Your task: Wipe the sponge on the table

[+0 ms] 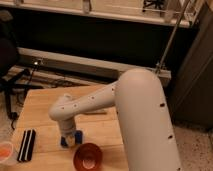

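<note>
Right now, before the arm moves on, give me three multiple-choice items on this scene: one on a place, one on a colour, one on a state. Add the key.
1. Where does the sponge lie?
A. on the table, beside the bowl
B. inside the bowl
C. off the table

2. What colour is the bowl?
A. green
B. white
C. orange-brown

3. How does the tool stand?
A. high above the table
B. down at the sponge
C. inside the bowl

Key: 1 A, the blue block lies on the wood next to the bowl. 2 C, its rim and wall show orange-brown. 3 B, the arm's end sits at the sponge, low over the tabletop.
</note>
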### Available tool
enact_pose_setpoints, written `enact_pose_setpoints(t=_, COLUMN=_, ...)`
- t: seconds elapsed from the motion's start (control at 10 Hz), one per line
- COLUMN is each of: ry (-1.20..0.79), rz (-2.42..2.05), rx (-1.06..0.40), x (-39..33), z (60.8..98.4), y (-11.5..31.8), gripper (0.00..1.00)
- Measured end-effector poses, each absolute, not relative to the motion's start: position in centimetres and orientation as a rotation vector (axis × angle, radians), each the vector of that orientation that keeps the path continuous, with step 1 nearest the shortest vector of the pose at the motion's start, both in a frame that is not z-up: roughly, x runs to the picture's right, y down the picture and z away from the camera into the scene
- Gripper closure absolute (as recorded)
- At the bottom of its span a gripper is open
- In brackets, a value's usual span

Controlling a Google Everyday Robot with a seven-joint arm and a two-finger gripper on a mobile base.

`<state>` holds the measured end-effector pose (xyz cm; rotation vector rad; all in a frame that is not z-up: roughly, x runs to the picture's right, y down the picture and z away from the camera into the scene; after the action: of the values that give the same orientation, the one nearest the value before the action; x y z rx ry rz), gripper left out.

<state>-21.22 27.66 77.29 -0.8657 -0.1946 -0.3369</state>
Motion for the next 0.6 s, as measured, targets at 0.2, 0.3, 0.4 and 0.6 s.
enact_pose_setpoints(t=0.2, ry=-0.232, rz=-0.403, rx=-0.853, x=-24.3, z=76.2, y=27.6, gripper=0.76)
enact_pose_setpoints(t=0.3, ry=-0.253, rz=-0.440, rx=-0.850, x=-26.0, z=75.7, y=27.7, gripper=0.76)
enact_pose_setpoints(t=0.4, ry=-0.276, rz=-0.482, rx=-0.843, x=-28.0, z=75.4, y=27.8, gripper=0.76)
enact_pose_setpoints(t=0.6, ry=-0.298, rz=-0.526, rx=-0.828, x=-30.4, z=75.7, y=27.5, gripper=0.76)
